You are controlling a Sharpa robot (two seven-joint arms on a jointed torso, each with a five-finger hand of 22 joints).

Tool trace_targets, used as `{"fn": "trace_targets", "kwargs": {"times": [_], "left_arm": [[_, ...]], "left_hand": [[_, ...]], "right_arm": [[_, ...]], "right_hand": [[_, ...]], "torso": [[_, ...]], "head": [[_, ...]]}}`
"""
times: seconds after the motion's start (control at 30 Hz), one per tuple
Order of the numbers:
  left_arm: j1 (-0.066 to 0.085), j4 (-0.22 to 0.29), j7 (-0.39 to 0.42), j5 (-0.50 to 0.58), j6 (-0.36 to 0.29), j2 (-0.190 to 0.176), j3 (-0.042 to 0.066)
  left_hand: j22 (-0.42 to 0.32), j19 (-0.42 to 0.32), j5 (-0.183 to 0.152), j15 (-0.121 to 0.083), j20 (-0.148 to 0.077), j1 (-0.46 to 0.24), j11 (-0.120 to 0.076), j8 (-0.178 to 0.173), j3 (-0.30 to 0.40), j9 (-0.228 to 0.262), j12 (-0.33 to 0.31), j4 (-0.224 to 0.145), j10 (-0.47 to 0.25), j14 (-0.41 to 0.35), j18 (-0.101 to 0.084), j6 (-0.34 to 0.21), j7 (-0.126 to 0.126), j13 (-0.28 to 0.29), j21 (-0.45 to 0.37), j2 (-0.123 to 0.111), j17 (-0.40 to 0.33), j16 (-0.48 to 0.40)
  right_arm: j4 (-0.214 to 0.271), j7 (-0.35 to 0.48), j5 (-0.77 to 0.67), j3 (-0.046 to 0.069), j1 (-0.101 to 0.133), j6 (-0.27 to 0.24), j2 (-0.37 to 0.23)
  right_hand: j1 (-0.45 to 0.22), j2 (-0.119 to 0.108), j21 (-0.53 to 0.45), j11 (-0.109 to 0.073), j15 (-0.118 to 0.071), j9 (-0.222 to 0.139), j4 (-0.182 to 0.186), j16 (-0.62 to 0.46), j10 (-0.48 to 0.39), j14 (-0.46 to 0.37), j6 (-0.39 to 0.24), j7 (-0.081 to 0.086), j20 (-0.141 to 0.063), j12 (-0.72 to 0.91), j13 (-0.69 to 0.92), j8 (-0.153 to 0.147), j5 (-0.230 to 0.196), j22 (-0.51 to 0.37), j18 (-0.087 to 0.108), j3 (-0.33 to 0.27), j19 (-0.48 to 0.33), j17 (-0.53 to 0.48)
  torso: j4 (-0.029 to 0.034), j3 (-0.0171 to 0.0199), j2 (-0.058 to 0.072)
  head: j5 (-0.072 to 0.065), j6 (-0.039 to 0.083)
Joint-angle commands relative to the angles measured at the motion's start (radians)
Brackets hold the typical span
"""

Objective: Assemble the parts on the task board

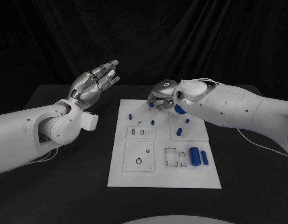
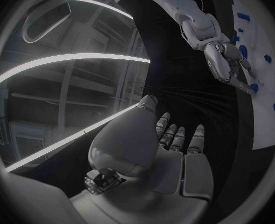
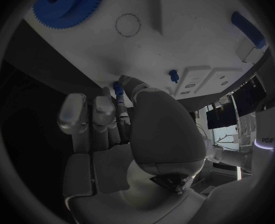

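The white task board [image 1: 164, 175] lies in the middle of the black table. My right hand [image 1: 159, 95] hangs over its far end, fingers pointing down. Thumb and a finger are apart around a small blue peg [image 3: 117, 88] that stands upright at the board [image 3: 174, 40]; the same peg [image 1: 148, 111] pokes out below the fingertips [image 2: 248, 86]. A blue gear [image 1: 180, 108] lies right beside that wrist, and the gear [image 3: 67, 4] has a toothed rim. My left hand [image 1: 97, 79] is raised left of the board, fingers stretched out and holding nothing.
More blue parts lie on the board: two short pegs [image 1: 130, 116] at the far left, a peg [image 1: 180, 131] mid-right, a thick cylinder [image 1: 194, 156] and a bar [image 1: 204, 157] near right. White fixture blocks [image 1: 141, 133] and a square plate [image 1: 139, 156] sit mid-board.
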Motion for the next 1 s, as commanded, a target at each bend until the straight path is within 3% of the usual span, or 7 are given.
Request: {"fn": "trace_targets", "kwargs": {"times": [0.03,0.4,0.6,0.7,0.77,0.83,1.0], "left_arm": [[0.002,0.000,0.063,0.001,0.013,0.000,0.001],[0.000,-0.005,0.061,0.001,0.017,-0.004,0.001],[0.000,0.000,0.060,0.001,0.015,-0.014,0.001],[0.000,0.002,0.059,0.001,0.013,-0.019,0.001],[0.000,0.003,0.059,0.001,0.013,-0.021,0.001],[0.000,0.003,0.058,0.001,0.014,-0.021,0.001],[-0.001,0.002,0.056,0.001,0.019,-0.019,0.001]], "left_hand": [[0.000,0.001,0.008,0.008,0.009,0.008,0.000,0.003,0.004,0.001,-0.006,-0.001,-0.006,0.000,0.017,0.008,0.003,-0.001,0.002,-0.005,-0.001,-0.004],[0.000,0.001,0.009,0.009,0.009,0.009,0.000,0.003,0.005,0.001,-0.006,-0.002,-0.006,0.000,0.017,0.008,0.003,-0.001,0.002,-0.005,-0.001,-0.004],[0.000,0.001,0.012,0.009,0.009,0.011,0.000,0.003,0.007,0.001,-0.006,-0.004,-0.007,0.000,0.017,0.010,0.004,-0.001,0.002,-0.005,-0.001,-0.004],[0.000,0.001,0.012,0.009,0.009,0.011,0.000,0.003,0.007,0.001,-0.006,-0.004,-0.007,0.000,0.017,0.010,0.004,-0.001,0.002,-0.005,-0.001,-0.004],[0.000,0.001,0.012,0.008,0.009,0.011,0.000,0.004,0.008,0.001,-0.006,-0.005,-0.006,0.000,0.017,0.011,0.004,-0.001,0.002,-0.005,-0.001,-0.004],[0.000,0.001,0.012,0.008,0.009,0.011,0.000,0.004,0.008,0.001,-0.006,-0.005,-0.006,0.000,0.017,0.011,0.004,-0.001,0.002,-0.005,-0.001,-0.004],[0.000,0.001,0.013,0.008,0.009,0.012,0.000,0.004,0.008,0.001,-0.006,-0.006,-0.006,0.000,0.017,0.011,0.004,-0.001,0.002,-0.005,-0.001,-0.004]], "right_arm": [[0.013,-0.014,-0.004,0.000,-0.003,-0.055,-0.010],[0.136,-0.022,-0.004,0.000,0.021,-0.237,-0.113],[0.258,-0.020,-0.002,0.000,0.048,-0.280,-0.234],[0.315,-0.019,-0.001,0.000,0.056,-0.280,-0.301],[0.342,-0.027,-0.001,0.000,0.058,-0.265,-0.335],[0.361,-0.040,0.004,0.000,0.059,-0.240,-0.359],[0.389,-0.090,0.017,0.000,0.060,-0.193,-0.395]], "right_hand": [[-0.001,0.004,-0.006,0.001,0.002,-0.005,-0.009,-0.004,-0.011,-0.006,-0.012,-0.001,0.002,-0.001,0.000,-0.002,-0.001,0.002,-0.001,-0.001,-0.007,0.000],[0.001,0.014,0.004,0.006,0.004,-0.092,-0.017,0.008,-0.043,0.006,-0.230,-0.030,0.004,0.012,0.012,-0.008,-0.017,0.030,-0.005,-0.044,0.011,0.017],[-0.015,0.030,0.000,-0.009,-0.004,-0.097,0.029,0.008,0.113,0.006,-0.150,-0.003,-0.001,0.122,0.063,0.006,-0.111,0.039,-0.005,-0.078,0.015,0.018],[-0.037,0.027,-0.057,-0.060,-0.027,-0.073,0.059,-0.171,0.229,-0.107,0.016,0.047,-0.030,0.388,0.246,0.054,-0.180,0.004,0.003,-0.130,-0.031,-0.222],[-0.056,0.032,-0.020,-0.081,-0.038,-0.058,0.089,-0.072,0.125,-0.060,0.057,0.056,-0.037,0.802,0.615,0.051,-0.191,0.056,-0.002,-0.172,-0.001,-0.070],[-0.125,0.045,0.167,-0.094,-0.042,-0.022,0.142,0.232,0.361,0.119,0.145,0.050,-0.042,1.176,1.015,0.095,-0.210,0.235,-0.055,-0.203,0.141,0.423],[-0.197,0.032,0.319,-0.099,-0.052,0.028,0.154,0.363,0.587,0.197,0.147,0.047,-0.051,1.506,1.455,0.099,-0.111,0.380,-0.102,-0.209,0.262,0.675]], "torso": [[-0.0004,0.0000,0.000],[-0.0001,0.0001,0.000],[-0.0039,0.0000,-0.003],[-0.0089,0.0005,-0.007],[-0.0104,0.0005,-0.008],[-0.0117,0.0000,-0.008],[-0.0121,-0.0001,-0.008]], "head": [[-0.002,0.004],[-0.004,0.014],[0.009,0.013],[0.017,0.010],[0.019,0.006],[0.022,0.003],[0.022,-0.002]]}}
